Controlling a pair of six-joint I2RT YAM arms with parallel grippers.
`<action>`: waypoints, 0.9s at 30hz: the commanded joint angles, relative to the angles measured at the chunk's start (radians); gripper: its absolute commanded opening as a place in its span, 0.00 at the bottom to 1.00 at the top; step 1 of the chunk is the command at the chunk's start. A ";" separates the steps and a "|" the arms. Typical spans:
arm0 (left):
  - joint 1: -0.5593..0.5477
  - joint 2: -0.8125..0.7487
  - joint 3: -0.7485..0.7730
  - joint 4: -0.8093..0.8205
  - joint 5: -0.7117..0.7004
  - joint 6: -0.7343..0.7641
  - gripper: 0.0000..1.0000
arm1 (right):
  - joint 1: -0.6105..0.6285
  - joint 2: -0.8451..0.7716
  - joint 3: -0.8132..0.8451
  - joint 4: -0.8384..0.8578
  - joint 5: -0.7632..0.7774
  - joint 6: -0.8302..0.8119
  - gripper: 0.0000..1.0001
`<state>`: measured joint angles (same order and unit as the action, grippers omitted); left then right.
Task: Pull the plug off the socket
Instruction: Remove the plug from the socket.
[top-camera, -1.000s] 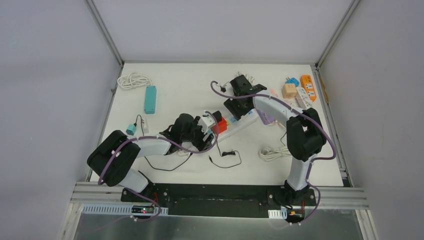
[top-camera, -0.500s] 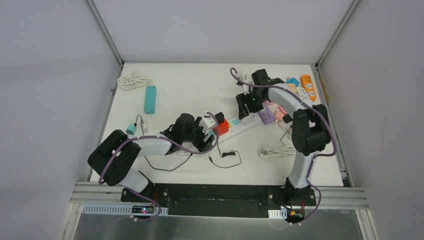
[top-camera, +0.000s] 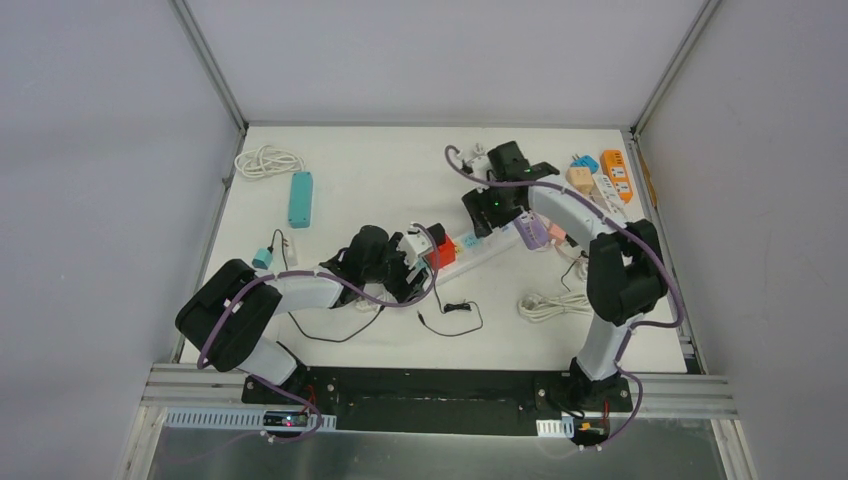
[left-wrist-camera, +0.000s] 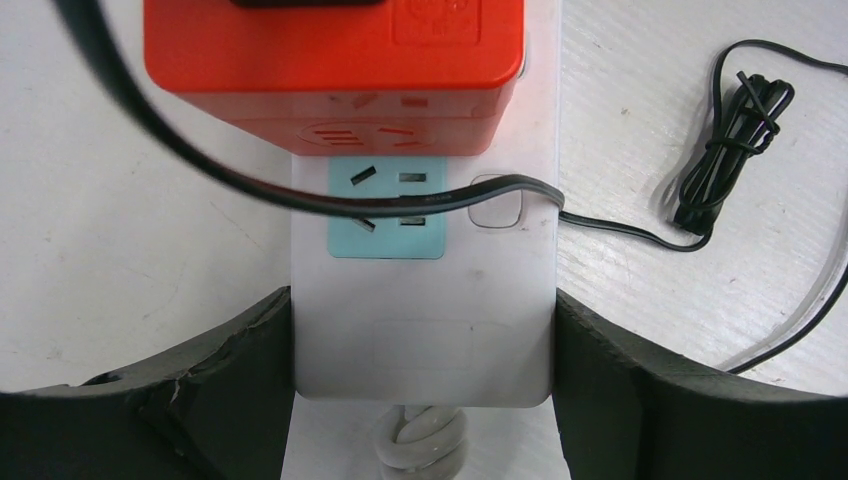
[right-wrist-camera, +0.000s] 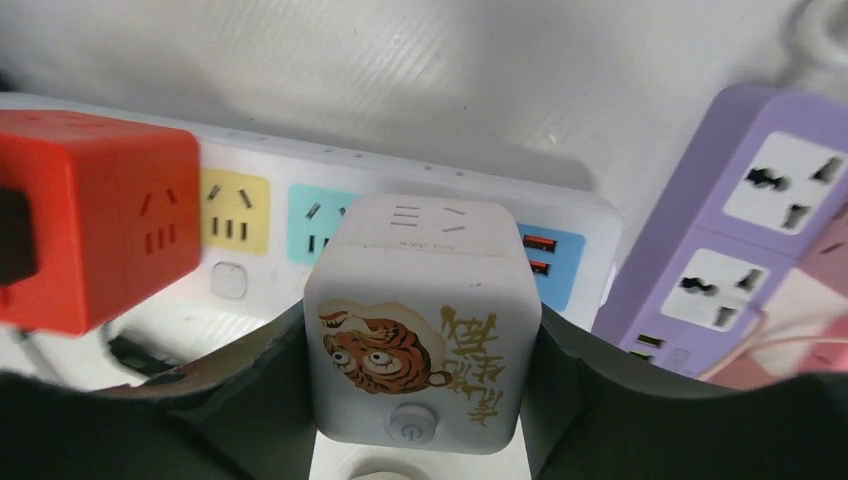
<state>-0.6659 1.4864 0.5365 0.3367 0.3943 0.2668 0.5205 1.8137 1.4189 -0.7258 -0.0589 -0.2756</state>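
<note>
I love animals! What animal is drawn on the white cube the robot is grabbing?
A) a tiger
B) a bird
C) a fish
A: the white cube between the fingers of the right gripper shows an orange, striped tiger face.

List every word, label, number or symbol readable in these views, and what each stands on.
White cube plug: gold brush-style Chinese characters beside a tiger drawing, too stylised to read.
Its button: a power symbol, no words.
Red cube adapter: embossed logo and mark, illegible.
White power strip: no text visible.
Orange strip, top view: too small to read.
</note>
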 joint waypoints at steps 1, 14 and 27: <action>0.005 0.034 0.019 -0.027 -0.003 0.015 0.00 | -0.124 -0.029 0.054 -0.056 -0.711 0.164 0.00; 0.005 0.023 0.020 -0.028 0.006 0.002 0.00 | -0.055 -0.090 0.036 -0.046 -0.307 0.009 0.00; 0.005 -0.098 0.032 -0.041 -0.002 -0.108 0.63 | -0.203 -0.111 0.048 -0.040 -0.467 -0.060 0.03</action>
<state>-0.6662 1.4628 0.5522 0.2859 0.3981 0.2138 0.3649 1.7535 1.4303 -0.7876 -0.4812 -0.3016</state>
